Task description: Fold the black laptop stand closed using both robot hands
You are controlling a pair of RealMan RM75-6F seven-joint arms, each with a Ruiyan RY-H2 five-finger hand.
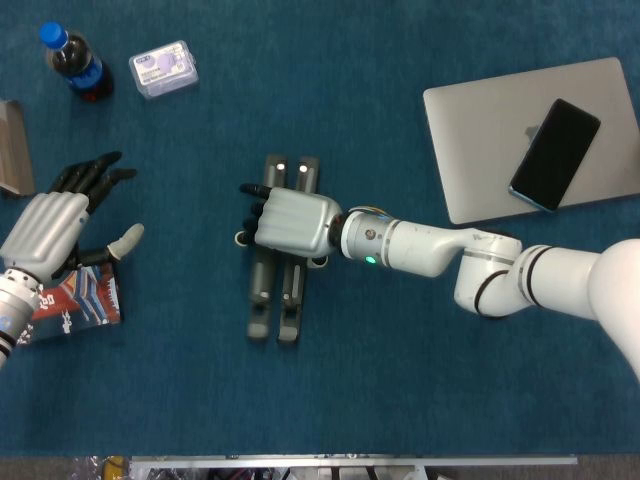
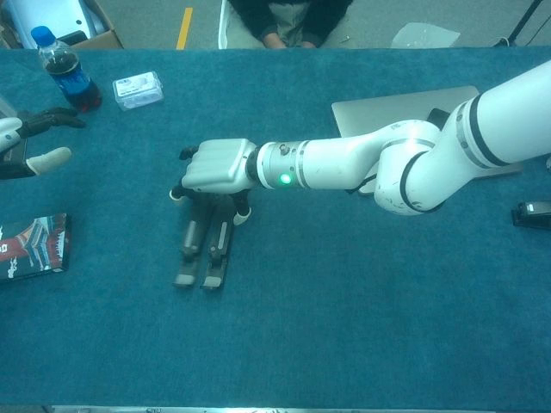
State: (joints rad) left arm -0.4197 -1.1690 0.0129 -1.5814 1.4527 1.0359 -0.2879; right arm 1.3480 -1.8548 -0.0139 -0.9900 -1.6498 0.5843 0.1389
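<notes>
The black laptop stand (image 1: pixel 275 300) lies mid-table with its two bars side by side, almost touching. It also shows in the chest view as the stand (image 2: pixel 202 254). My right hand (image 1: pixel 290 222) lies over the middle of the stand, fingers curled down around the bars and gripping them; in the chest view the same right hand (image 2: pixel 215 166) hides the stand's far half. My left hand (image 1: pixel 50 228) hovers far to the left with fingers spread, holding nothing, well apart from the stand. Only part of that left hand (image 2: pixel 21 146) shows at the chest view's edge.
A cola bottle (image 1: pixel 75 62) and a clear plastic box (image 1: pixel 163 68) stand at the back left. A printed booklet (image 1: pixel 75 300) lies under my left hand. A closed silver laptop (image 1: pixel 480 150) with a black phone (image 1: pixel 555 153) on it sits at the right.
</notes>
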